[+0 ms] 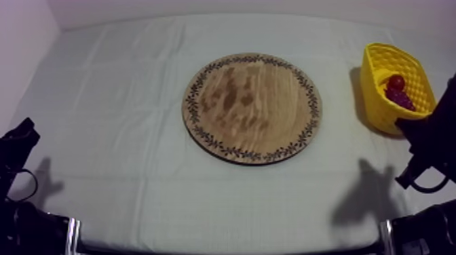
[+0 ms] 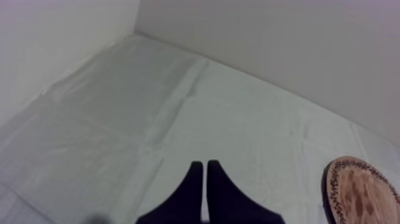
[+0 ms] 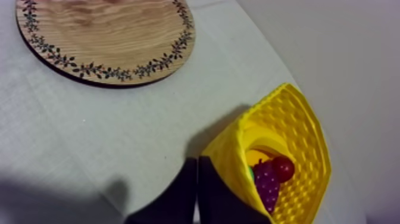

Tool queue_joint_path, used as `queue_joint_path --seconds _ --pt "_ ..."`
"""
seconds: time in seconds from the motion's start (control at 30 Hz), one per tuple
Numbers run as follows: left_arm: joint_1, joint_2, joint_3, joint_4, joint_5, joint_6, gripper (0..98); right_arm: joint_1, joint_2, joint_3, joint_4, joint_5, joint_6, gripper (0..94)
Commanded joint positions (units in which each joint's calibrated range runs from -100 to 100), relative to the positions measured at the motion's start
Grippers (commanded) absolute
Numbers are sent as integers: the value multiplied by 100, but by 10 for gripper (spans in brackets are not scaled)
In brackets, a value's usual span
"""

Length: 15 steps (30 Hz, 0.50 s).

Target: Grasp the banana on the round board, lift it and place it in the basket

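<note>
The round wooden board [image 1: 252,107] lies bare in the middle of the table, with no fruit on it. At the right stands the yellow basket [image 1: 377,102], tilted. In it lie a small red fruit [image 3: 283,168], a bunch of grapes [image 3: 266,182] and a yellow curved piece that looks like the banana [image 3: 260,156]. My right gripper [image 3: 197,159] is shut on nothing, its tips right beside the basket's near wall [image 3: 229,152]. My left gripper [image 2: 205,164] is shut and empty, low over the cloth at the table's left, with the board's rim [image 2: 331,179] off to one side.
Grey-white cloth covers the table. Walls close it in at the back and the left. My right arm [image 1: 427,146] hangs just in front of the basket. My left arm [image 1: 20,139] sits at the left edge.
</note>
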Motion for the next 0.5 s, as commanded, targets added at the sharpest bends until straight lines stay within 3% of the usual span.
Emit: queue_joint_path --seconds 0.0,0.07,0.17,0.33,0.47 --pt "1 0 3 -2 1 -3 1 -29 -512 38 252 412 -1742 35" --pt "1 0 3 -2 1 -1 1 -71 -854 16 573 854 -1987 57" --pt "1 0 3 -2 1 -1 1 -209 -1259 74 984 1085 -1911 30" --pt "1 0 3 -2 1 0 1 -408 -1657 274 1411 863 -1987 10" --pt "1 0 3 -2 1 0 1 -436 -1729 392 1540 651 -2109 7"
